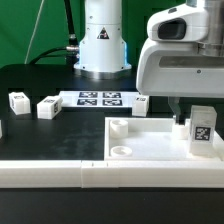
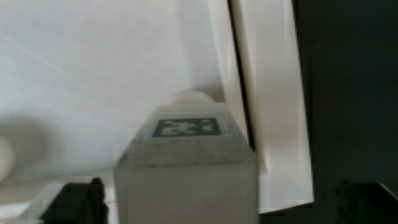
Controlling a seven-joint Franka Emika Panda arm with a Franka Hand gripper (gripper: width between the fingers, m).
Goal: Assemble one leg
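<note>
A leg, a small white post with a black-and-white tag on its face, stands upright in the corner of the large white tray-like piece at the exterior view's right. My gripper hangs just above and behind it. In the wrist view the leg sits between my two dark fingertips, with a gap on each side. The gripper is open and holds nothing. The leg's foot is hidden from the wrist view.
Three more white legs lie loose on the black table: two at the exterior view's left and one behind the tray-like piece. The marker board lies before the robot base. A white rail runs along the front.
</note>
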